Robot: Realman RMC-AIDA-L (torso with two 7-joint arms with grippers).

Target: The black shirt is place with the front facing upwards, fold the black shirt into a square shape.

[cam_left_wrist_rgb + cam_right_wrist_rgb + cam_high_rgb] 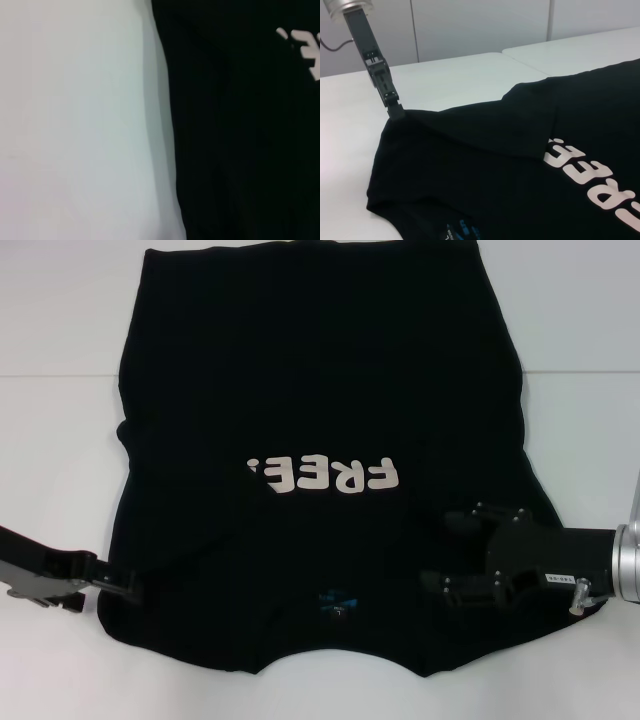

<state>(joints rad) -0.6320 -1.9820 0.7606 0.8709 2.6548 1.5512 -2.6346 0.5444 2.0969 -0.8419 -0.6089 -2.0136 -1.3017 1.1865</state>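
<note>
The black shirt (320, 420) lies spread front-up on the white tabletop (60, 490), collar end towards the robot, so the "FREE!" lettering (325, 476) reads upside down in the head view; its left sleeve side looks already turned in over the chest, a diagonal edge covering the last letters, which would narrow the cloth for a square fold. The left gripper (128, 584) sits at the shirt's near left corner, closed on the raised shoulder fabric, probably to carry that side over; the right gripper (447, 550) rests above the right shoulder area, jaws apart, holding nothing. The small blue neck label (336, 600) marks the collar between them.
</note>
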